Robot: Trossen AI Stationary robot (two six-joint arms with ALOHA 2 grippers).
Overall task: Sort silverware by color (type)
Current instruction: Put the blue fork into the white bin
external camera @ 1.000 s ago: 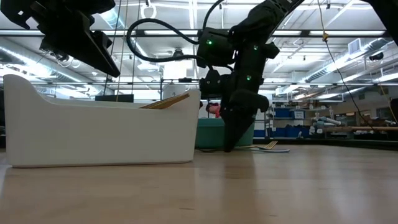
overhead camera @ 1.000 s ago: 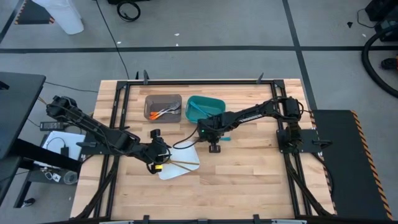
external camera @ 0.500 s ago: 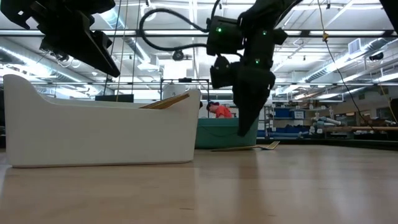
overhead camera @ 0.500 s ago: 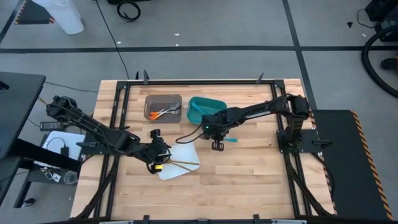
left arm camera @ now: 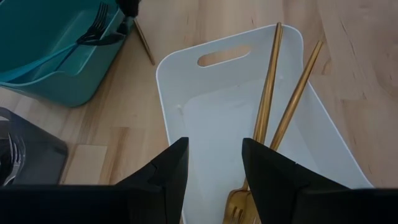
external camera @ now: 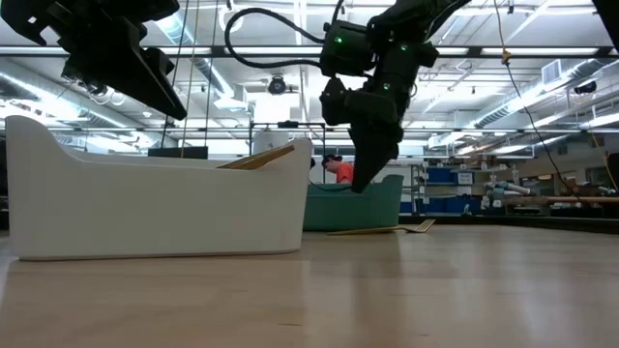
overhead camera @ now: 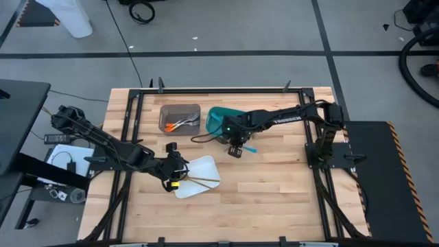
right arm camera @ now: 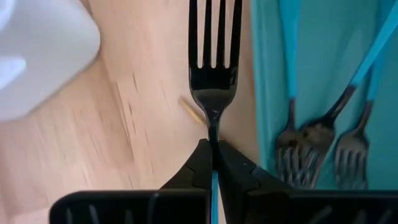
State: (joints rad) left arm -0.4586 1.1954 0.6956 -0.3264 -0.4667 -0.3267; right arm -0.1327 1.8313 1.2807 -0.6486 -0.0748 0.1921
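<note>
The right end effector (overhead camera: 235,149) hangs above the bench (overhead camera: 274,199) just off the teal bin (overhead camera: 221,118), at about 5 o'clock from the bin's centre in the high view, its 2 fingers (right arm camera: 200,163) pinched tight on a dark fork with a teal-blue handle (right arm camera: 213,74). In the right wrist view the fork runs straight out from between the fingertips, neck clamped, tines pointing away, with a sliver of teal-blue handle showing behind the fingers. The fork's head lies over bare wood, just beside the bin's wall. Inside the bin lie at least 3 teal-blue forks (right arm camera: 317,134). On the wood beneath the held fork a gold fork (external camera: 382,229) lies flat; in the low view it rests beside the teal bin, below the raised end effector and apart from it. The grey bin (overhead camera: 180,118), at 9 o'clock from the teal one, holds orange-handled silverware (overhead camera: 175,125). The left end effector (overhead camera: 175,177) hovers over the near end of the white tray (left arm camera: 186,118), fingers spread apart and holding nothing; 2 gold pieces (left arm camera: 283,99) lie slanted in the tray just ahead of its fingertips.
</note>
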